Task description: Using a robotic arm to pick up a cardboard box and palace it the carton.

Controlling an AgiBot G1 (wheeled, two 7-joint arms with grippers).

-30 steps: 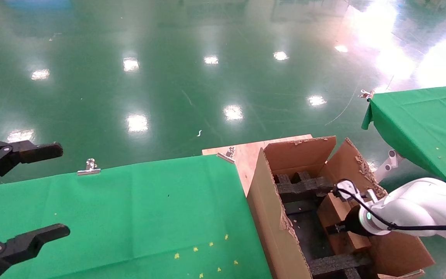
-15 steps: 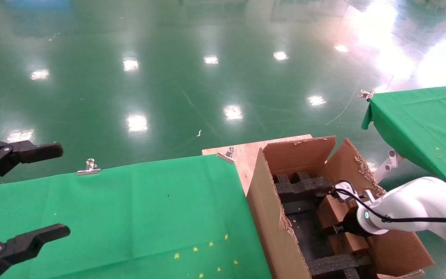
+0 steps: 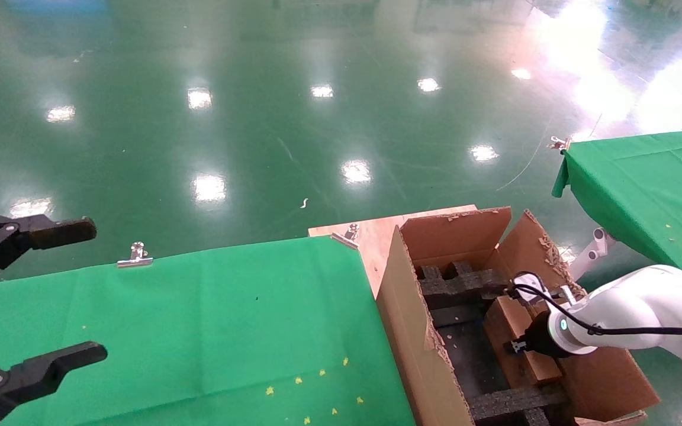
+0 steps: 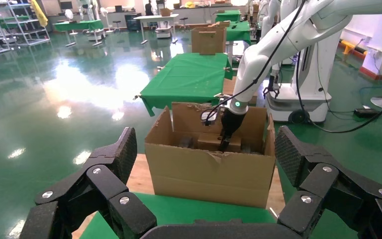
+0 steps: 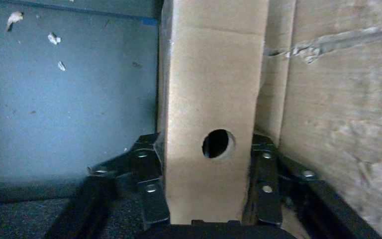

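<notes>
Beside the green surface, the cardboard box is being released by the right end effector inside the carton; the left end effector is spread wide, empty.

right gripper fingertips — hidden behind the cardboard box

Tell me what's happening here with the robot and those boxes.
The right gripper, on the white robotic arm, is reaching down inside the big carton with its jaws opening around the small cardboard box, leaving it close to the carton's wall. It is letting go. The left gripper hangs open over the green table, idle.
</notes>
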